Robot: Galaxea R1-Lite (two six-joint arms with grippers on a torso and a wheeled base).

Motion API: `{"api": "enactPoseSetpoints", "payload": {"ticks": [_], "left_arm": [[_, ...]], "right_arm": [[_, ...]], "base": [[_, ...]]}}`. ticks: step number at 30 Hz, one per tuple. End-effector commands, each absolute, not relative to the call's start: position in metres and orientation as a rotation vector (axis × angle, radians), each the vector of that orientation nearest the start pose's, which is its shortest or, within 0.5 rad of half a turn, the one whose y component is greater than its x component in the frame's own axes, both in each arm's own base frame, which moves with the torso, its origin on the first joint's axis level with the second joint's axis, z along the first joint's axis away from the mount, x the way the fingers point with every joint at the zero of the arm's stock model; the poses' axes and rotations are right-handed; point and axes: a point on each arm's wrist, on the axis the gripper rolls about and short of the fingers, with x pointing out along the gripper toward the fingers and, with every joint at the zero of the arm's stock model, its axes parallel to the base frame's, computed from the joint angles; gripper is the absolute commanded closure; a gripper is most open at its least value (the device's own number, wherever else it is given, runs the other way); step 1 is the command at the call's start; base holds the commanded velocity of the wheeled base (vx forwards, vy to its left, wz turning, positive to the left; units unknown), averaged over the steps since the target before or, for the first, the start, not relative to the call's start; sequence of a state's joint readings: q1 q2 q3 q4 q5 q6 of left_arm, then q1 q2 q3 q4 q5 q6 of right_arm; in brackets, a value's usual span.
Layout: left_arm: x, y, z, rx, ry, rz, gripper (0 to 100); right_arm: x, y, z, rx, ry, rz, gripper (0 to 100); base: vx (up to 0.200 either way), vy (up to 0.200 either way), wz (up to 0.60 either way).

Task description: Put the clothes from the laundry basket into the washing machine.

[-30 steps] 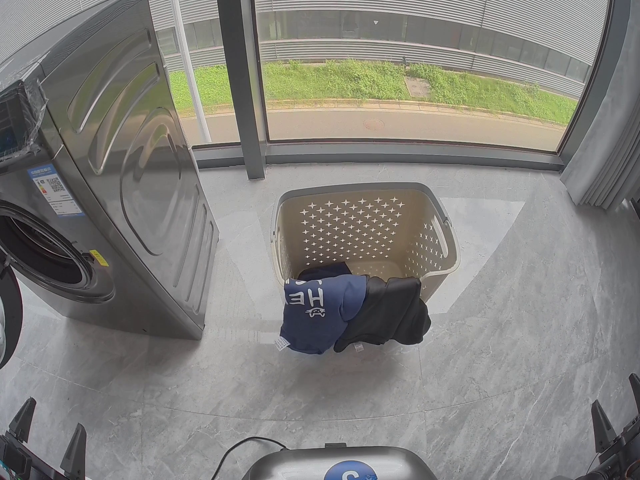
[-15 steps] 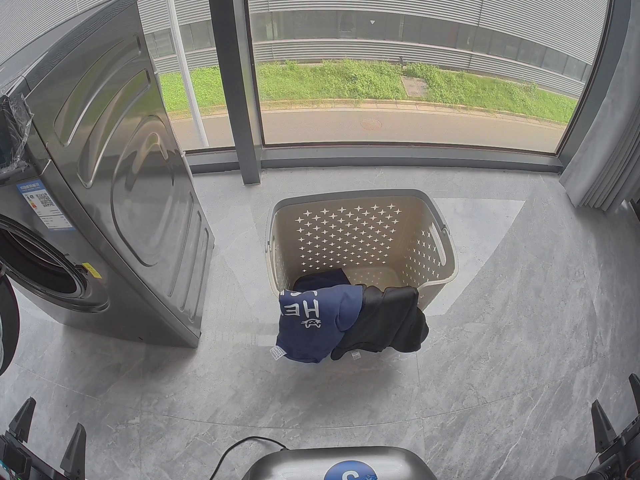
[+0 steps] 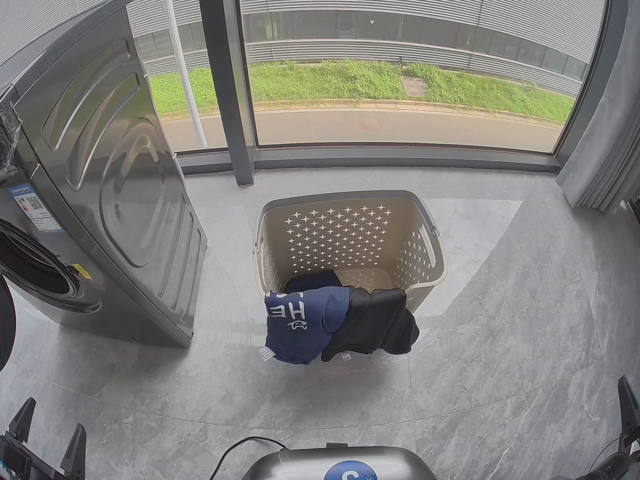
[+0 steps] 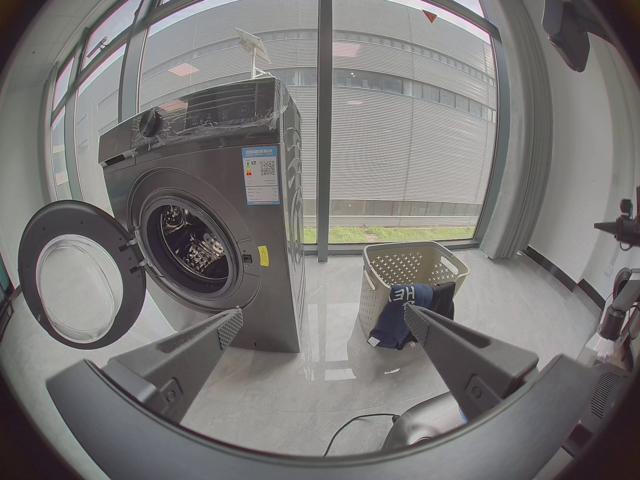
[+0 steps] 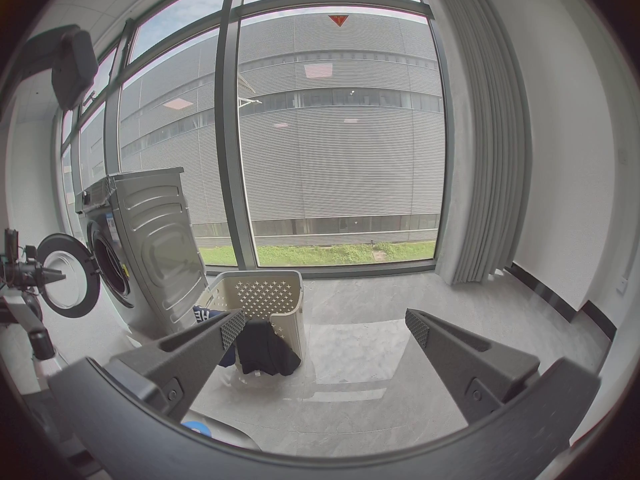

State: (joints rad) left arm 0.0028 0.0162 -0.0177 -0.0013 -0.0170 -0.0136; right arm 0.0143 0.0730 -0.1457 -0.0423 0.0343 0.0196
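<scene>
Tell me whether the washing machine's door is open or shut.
Open. In the left wrist view the round door hangs swung wide beside the washing machine, leaving the drum fully exposed.

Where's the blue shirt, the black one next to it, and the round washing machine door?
Blue fabric shirt with white letters (image 3: 301, 328): head view, its draped front.
Black fabric garment (image 3: 373, 321): head view, its hanging middle.
Round dark-framed washing machine door (image 4: 80, 291): left wrist view, its glass window.

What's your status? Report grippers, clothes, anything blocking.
Left gripper and right gripper open, empty. Navy blue garment and black garment draped over near rim of beige perforated plastic laundry basket. Grey front-loading washing machine door open, no obstruction seen.
</scene>
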Motion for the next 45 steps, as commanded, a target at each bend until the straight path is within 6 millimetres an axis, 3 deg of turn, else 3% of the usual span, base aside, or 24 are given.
{"api": "enactPoseSetpoints", "payload": {"ticks": [1,2,4,6,9,14,19,29,35,45], "left_arm": [[-0.023,0.0,0.077,-0.011,-0.001,-0.015,0],[-0.023,0.0,0.077,-0.012,-0.001,-0.015,0],[-0.023,0.0,0.077,-0.015,-0.001,-0.015,0],[-0.023,0.0,0.077,-0.015,-0.001,-0.015,0],[-0.023,0.0,0.077,-0.015,-0.001,-0.015,0],[-0.023,0.0,0.077,-0.015,-0.001,-0.015,0],[-0.023,0.0,0.077,-0.015,-0.001,-0.015,0],[-0.023,0.0,0.077,-0.015,-0.001,-0.015,0],[-0.023,0.0,0.077,-0.015,-0.001,-0.015,0],[-0.023,0.0,0.077,-0.015,-0.001,-0.015,0]], "right_arm": [[0.038,0.004,0.177,0.052,0.151,0.15,0],[0.045,0.004,0.178,0.055,0.166,0.16,0],[0.081,0.009,0.181,0.066,0.221,0.215,0],[0.12,0.022,0.18,0.08,0.24,0.29,0],[0.158,0.042,0.171,0.148,0.254,0.301,0],[0.189,0.073,0.15,0.154,0.288,0.298,0],[0.206,0.085,0.14,0.141,0.323,0.306,0],[0.223,0.094,0.135,0.138,0.348,0.31,0],[0.234,0.121,0.117,0.17,0.408,0.309,0],[0.25,0.132,0.098,0.165,0.437,0.299,0]], "base": [[0.0,0.0,0.0],[0.0,0.0,0.0],[0.0,0.0,0.0],[0.0,0.0,0.0],[0.0,0.0,0.0],[0.0,0.0,0.0],[0.0,0.0,0.0],[0.0,0.0,0.0],[0.0,0.0,0.0],[0.0,0.0,0.0]]}}
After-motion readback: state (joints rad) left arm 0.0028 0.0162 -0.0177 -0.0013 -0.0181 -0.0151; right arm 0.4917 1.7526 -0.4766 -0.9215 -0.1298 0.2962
